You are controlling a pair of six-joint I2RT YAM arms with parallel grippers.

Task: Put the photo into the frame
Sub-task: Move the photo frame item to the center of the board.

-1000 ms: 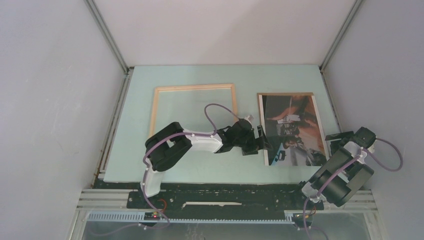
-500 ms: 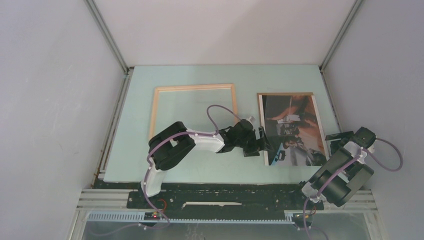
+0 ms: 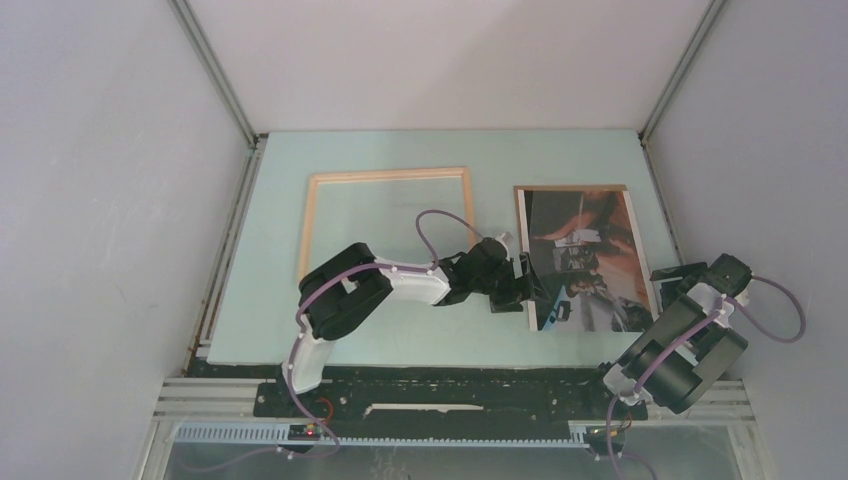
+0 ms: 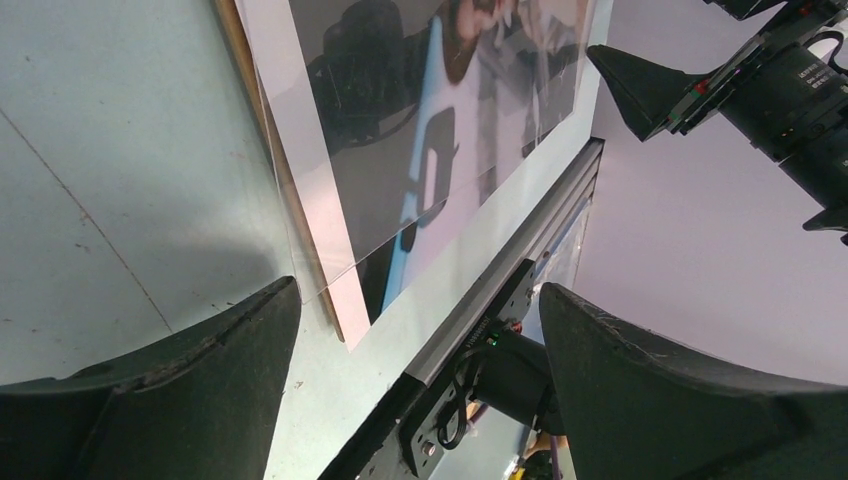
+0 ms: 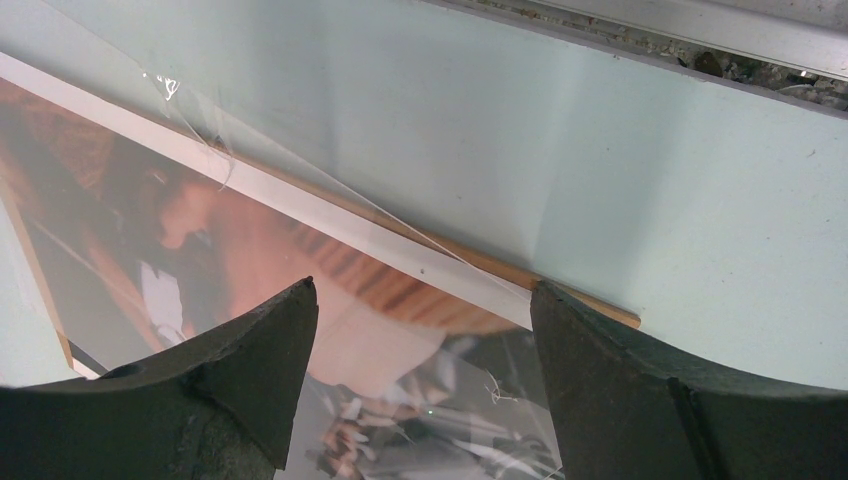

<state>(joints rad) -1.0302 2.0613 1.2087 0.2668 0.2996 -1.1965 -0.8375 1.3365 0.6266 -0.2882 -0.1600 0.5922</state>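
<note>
Looking steeply down from above and behind the arm bases, standing well back and taking in the whole tabletop [image 3: 560, 150], with the frame [image 3: 390, 175] left and the photo [image 3: 585, 255] right. Riding on the left hand [image 4: 418, 290], sitting low and very close, facing past the photo's near left corner toward the near rail [image 4: 510, 260] and the right arm [image 4: 800, 100]. Riding on the right hand [image 5: 420, 300], looking closely down over an edge of the photo. Sharing the photo across all three.
</note>
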